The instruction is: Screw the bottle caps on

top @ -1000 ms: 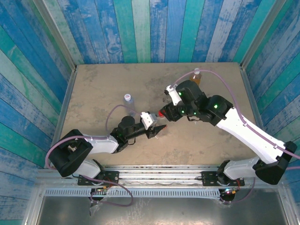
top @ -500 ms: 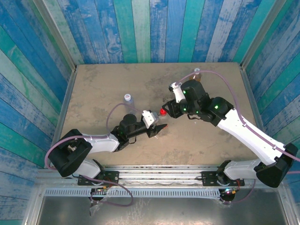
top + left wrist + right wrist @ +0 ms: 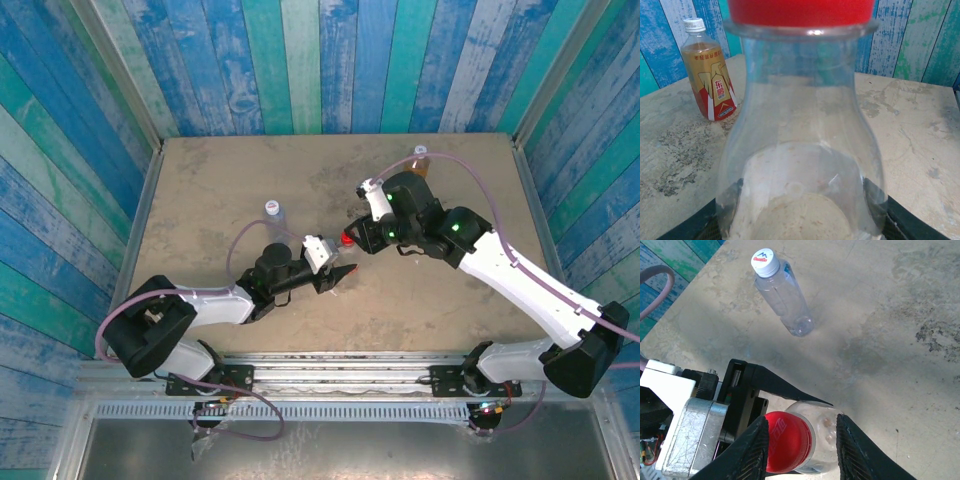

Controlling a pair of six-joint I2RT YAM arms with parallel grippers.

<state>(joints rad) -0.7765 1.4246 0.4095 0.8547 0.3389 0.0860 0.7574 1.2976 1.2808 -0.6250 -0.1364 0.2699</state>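
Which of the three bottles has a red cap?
The clear bottle held in the left tool. The amber bottle and the other clear bottle, standing free, wear white caps.

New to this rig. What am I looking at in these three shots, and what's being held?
Two robot arms are bolted at the near edge of a table. The wide picture is from a fixed overhead camera; the close-ups come from a camera on each wrist. The left gripper clamps a clear red-capped bottle by its body. The right gripper has a finger on either side of the red cap; whether they pinch it is unclear. Standing free: an amber drink bottle and a clear white-capped bottle.
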